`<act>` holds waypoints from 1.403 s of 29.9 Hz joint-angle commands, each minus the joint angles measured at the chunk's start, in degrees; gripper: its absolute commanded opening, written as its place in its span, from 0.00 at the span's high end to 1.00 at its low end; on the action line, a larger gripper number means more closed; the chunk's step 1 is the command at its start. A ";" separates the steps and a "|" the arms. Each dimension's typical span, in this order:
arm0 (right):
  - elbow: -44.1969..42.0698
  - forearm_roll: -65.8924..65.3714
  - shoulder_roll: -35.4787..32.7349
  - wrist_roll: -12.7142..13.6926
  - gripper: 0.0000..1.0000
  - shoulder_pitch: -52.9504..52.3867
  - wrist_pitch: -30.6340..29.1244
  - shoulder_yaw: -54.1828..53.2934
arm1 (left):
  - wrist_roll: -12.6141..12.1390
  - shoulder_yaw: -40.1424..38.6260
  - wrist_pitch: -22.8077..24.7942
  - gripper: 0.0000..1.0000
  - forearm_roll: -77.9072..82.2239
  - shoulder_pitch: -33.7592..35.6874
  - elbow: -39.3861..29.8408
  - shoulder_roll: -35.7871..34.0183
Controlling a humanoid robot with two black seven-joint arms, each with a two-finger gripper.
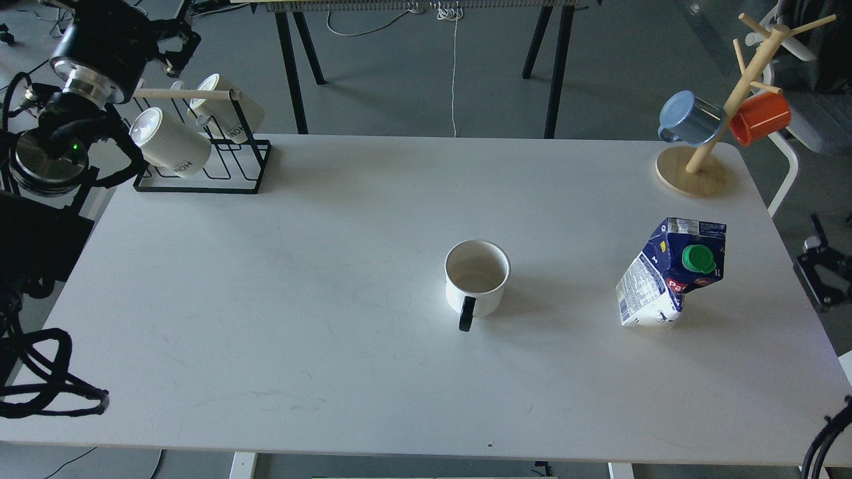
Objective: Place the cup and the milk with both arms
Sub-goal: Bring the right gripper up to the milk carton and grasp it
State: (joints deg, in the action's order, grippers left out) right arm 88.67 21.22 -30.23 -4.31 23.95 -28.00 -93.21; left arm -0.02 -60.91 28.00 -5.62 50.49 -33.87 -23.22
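Observation:
A white cup (477, 277) with a black handle stands upright and empty at the middle of the white table (299, 319), handle toward me. A crumpled blue and white milk carton (671, 274) with a green cap stands to its right, leaning. My left arm is pulled back at the far left; its gripper (174, 45) is high above the mug rack, dark, and its fingers cannot be told apart. A small black part of my right arm, likely its gripper (823, 269), shows off the table's right edge, right of the carton. Neither gripper holds anything.
A black wire rack (219, 174) with white mugs (170, 142) stands at the table's back left corner. A wooden mug tree (697, 169) with a blue mug (689, 120) and an orange mug (760, 117) stands at the back right. Black cables (46, 392) hang at the front left.

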 commanded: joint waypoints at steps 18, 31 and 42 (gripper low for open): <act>0.98 -1.79 9.31 -0.26 0.02 7.35 0.00 8.12 | -0.42 0.09 0.00 0.02 0.00 0.66 0.03 -0.33; 0.45 -2.85 12.03 -0.26 0.02 3.31 0.00 14.36 | -0.69 0.09 0.00 0.02 0.08 0.75 -0.06 -0.42; -5.34 -3.02 15.63 -0.34 0.02 -2.23 0.00 17.62 | -0.78 0.53 0.00 0.01 0.08 0.92 -0.06 -0.33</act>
State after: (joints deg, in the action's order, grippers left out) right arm 85.20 18.14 -15.49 -4.62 23.37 -28.00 -75.69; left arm -0.70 -60.51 28.00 -5.54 51.41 -33.93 -23.53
